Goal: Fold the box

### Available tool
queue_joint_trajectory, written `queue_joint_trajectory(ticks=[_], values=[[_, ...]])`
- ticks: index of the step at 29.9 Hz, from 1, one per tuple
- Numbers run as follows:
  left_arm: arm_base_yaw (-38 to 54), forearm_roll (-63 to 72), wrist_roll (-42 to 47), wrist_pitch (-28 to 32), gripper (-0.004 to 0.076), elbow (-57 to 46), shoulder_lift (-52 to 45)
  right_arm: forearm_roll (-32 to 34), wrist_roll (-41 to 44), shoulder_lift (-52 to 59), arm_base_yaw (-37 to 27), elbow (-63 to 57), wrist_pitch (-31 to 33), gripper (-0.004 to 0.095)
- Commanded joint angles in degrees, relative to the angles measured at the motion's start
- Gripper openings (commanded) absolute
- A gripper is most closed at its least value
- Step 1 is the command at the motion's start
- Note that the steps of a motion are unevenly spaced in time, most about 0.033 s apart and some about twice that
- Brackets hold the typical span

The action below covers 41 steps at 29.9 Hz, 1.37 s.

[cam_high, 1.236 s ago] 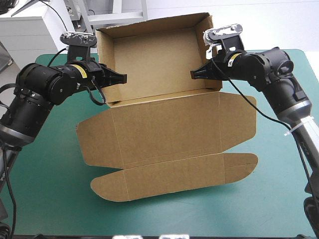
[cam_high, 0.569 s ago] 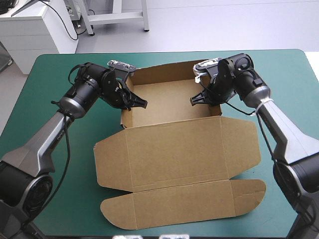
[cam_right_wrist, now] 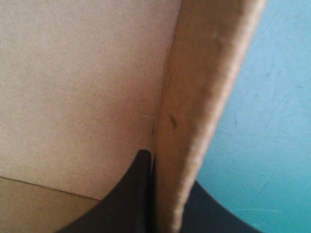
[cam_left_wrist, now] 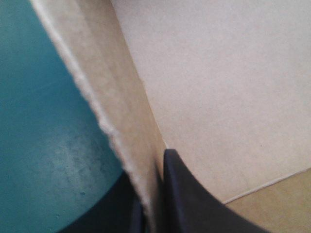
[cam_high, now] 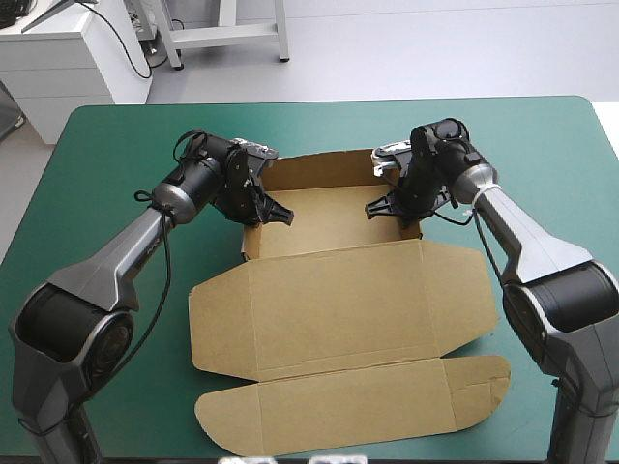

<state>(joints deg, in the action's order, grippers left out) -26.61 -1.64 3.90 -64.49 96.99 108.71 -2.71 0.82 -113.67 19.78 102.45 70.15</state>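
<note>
A lab is suggested by the teal-green covered desk, a white cabinet beyond its far left corner and a metal stand on bare grey floor.

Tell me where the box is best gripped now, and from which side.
Probably the box's upright side walls, over their free top edges, one finger inside, one outside, as the left gripper and right gripper do. The lid lies flat, offering little to pinch.

box on table, left claw on left wall, right claw opposite
</note>
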Motion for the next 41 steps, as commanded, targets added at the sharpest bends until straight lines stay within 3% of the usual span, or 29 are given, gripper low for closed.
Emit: queue_joint_trajectory(ticks=[1,9,13,16,18,19,21,23,33,41], values=[[-0.74,-0.34,-4.25,2.78,-0.0006,1.68,-2.29,-4.10,-3.78,2.14,0.41,1.86,1.15,-0.0015],[-0.61,-2.50,-6.96,0.57,-0.0002,1.68,-1.29,-4.19,-3.52,1.53,0.41,1.86,1.15,-0.0015],[-0.49,-3.05,-8.35,-0.22,0.0102,1.68,-1.05,-4.37,-3.83,1.53,0.41,1.86,1.15,0.0046],[0.11,-1.74,-8.36,-0.50,0.0277,1.68,-1.16,-4.12,-3.83,1.53,0.41,1.86,1.15,0.0244],[0.44,-1.57,-8.45,-1.19,0.0375,1.68,-1.16,-5.18,-4.92,1.53,0.41,1.86,1.15,0.0448],[0.70,-1.84,-8.45,-1.86,0.0434,1.68,-1.16,-6.34,-6.01,1.53,0.41,1.86,1.15,0.0596],[1.06,-2.09,-8.45,-2.64,0.0480,1.68,-1.16,-6.74,-6.16,1.53,0.41,1.86,1.15,0.0775],[1.61,-2.09,-8.45,-3.03,0.0489,1.68,-1.27,-6.75,-6.16,1.53,0.41,1.86,1.15,0.0872],[1.65,-0.69,-8.45,1.53,0.0489,2.57,-7.06,-2.42,-5.94,4.19,0.41,3.04,1.14,0.0835],[1.65,0.57,-8.45,-3.33,0.0478,6.81,-10.85,2.15,-5.81,9.46,0.41,3.19,1.14,0.0835]])
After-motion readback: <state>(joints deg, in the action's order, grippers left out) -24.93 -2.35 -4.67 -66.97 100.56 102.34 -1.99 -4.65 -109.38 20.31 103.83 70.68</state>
